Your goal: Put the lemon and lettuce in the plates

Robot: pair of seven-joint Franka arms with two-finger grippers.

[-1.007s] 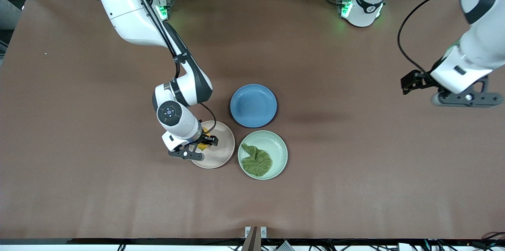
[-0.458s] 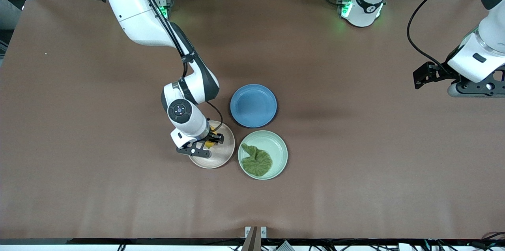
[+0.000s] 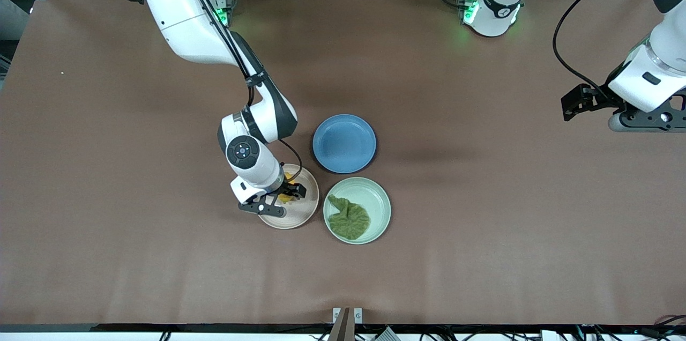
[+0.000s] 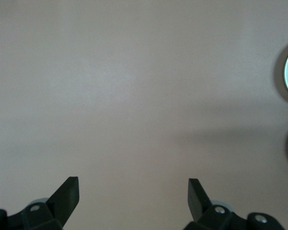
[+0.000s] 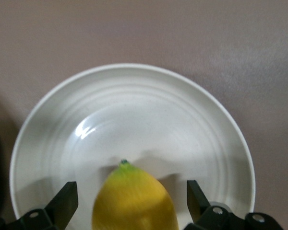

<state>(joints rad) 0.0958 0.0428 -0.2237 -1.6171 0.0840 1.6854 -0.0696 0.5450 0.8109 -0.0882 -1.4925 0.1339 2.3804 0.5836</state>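
The brown tabletop (image 3: 134,142) carried three plates. The right gripper (image 5: 129,201), jaws spread, hung over the lemon (image 5: 134,199) on the pink-beige plate (image 5: 134,120). The left gripper (image 4: 133,194) waited, jaws spread.

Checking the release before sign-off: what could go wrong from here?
1. The right gripper, open, straddles the oval yellow lemon over the round pale pink-beige plate; withdrawing sideways could knock it.
2. Round fruit, low rim: it might roll out.
3. The wrinkly dark green lettuce hugs the mint green plate's rim.
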